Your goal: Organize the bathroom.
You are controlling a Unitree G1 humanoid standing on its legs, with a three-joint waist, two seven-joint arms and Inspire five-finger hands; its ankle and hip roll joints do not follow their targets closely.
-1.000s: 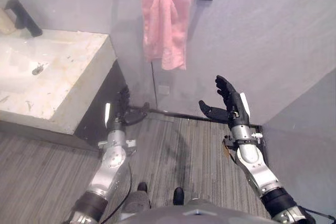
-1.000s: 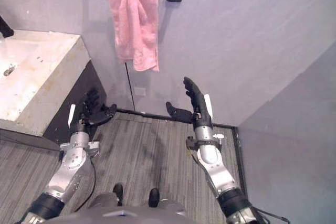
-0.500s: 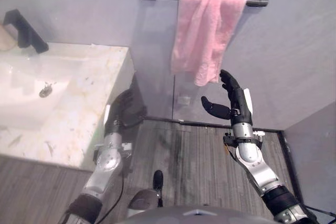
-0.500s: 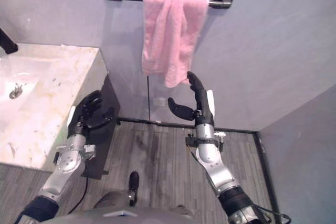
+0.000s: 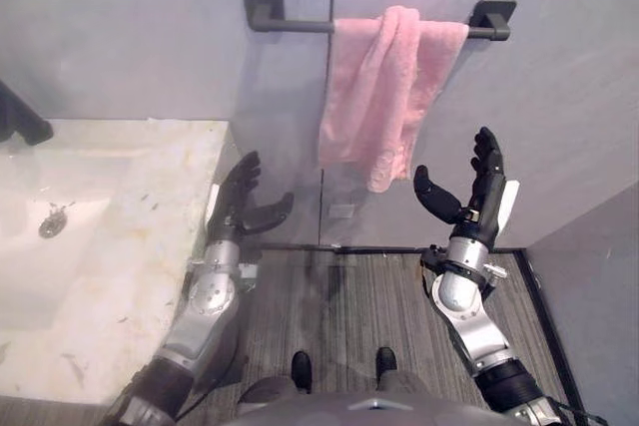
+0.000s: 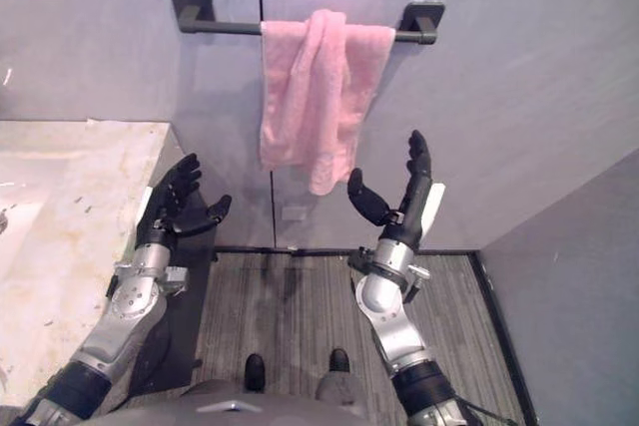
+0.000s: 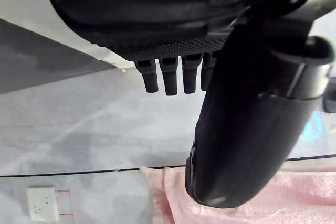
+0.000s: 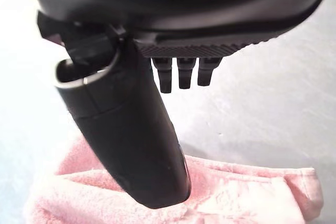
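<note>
On grey wall ahead: pink towel point(image 5: 384, 97) draped over dark towel bar point(image 5: 300, 24), bunched toward bar's right end, hanging unevenly, lowest corner near middle. Left hand point(image 5: 240, 205) raised left of towel, fingers straight, spread wide, thumb out, holding nothing, apart from cloth. Right hand point(image 5: 477, 192) raised just right of towel's lower corner, fingers straight up, thumb angled toward cloth, holding nothing, no contact visible. White marbled sink counter point(image 5: 150, 246) at left, drain point(image 5: 51, 227) in basin. Striped grey floor point(image 5: 379, 296) below.
</note>
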